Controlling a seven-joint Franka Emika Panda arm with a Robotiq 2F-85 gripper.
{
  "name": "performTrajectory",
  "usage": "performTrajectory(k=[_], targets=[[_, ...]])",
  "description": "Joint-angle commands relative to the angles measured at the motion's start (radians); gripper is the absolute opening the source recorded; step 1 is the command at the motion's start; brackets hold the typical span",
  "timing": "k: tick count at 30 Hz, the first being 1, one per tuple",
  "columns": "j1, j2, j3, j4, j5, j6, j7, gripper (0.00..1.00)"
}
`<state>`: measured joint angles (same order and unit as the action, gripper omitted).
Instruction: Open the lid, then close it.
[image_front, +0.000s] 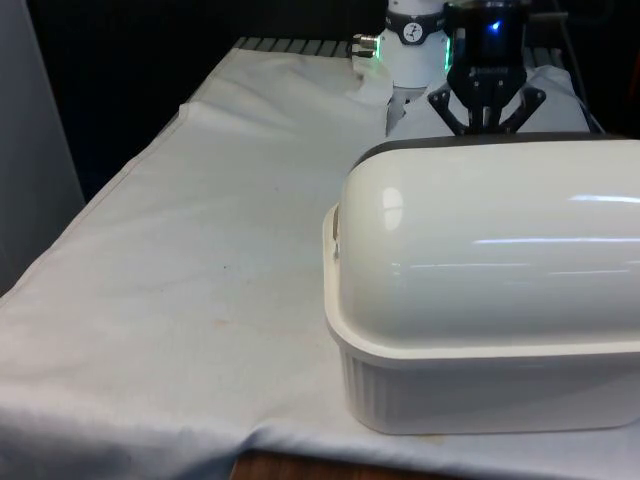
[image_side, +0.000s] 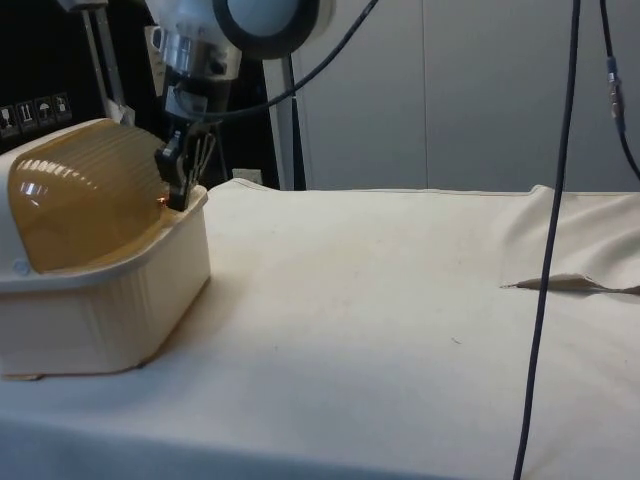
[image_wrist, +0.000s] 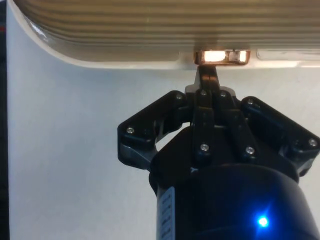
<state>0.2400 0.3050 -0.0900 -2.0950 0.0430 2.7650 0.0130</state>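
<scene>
Bread box (image_front: 480, 300) sits nearest the front camera, lower right of the front view, on the white-clothed tabletop (image_front: 180, 280); ribbed cream base, smooth domed lid (image_front: 490, 220) lowered over it, lid down on the rim. In the side view the same box (image_side: 100, 290) stands at the left edge of the frame, its lid (image_side: 85, 195) showing amber and ribbed, curved down to the base's rim on the side facing the arm. Beyond the box, upper right of the front view, the black tool (image_front: 487, 118) hangs just behind the lid's far edge. Side view places the tool (image_side: 178, 185) upper left, pointing down at the lid's lower edge where it meets the rim. Wrist view: tool (image_wrist: 207, 75) with its two fingers brought together, tips against a small handle (image_wrist: 221, 56) on the lid's edge; fingers closed, pressed tip-first at that handle. Cloth bare across the middle of the side view, a fold (image_side: 570, 285) at right.
</scene>
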Motion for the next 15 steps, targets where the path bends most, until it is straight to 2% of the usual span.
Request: performTrajectory(k=[1, 15], targets=[[0.000, -0.009, 0.000, 0.000, -0.001, -0.006, 0.000, 0.00], [-0.001, -0.035, -0.002, 0.018, -0.004, -0.005, -0.001, 0.00]])
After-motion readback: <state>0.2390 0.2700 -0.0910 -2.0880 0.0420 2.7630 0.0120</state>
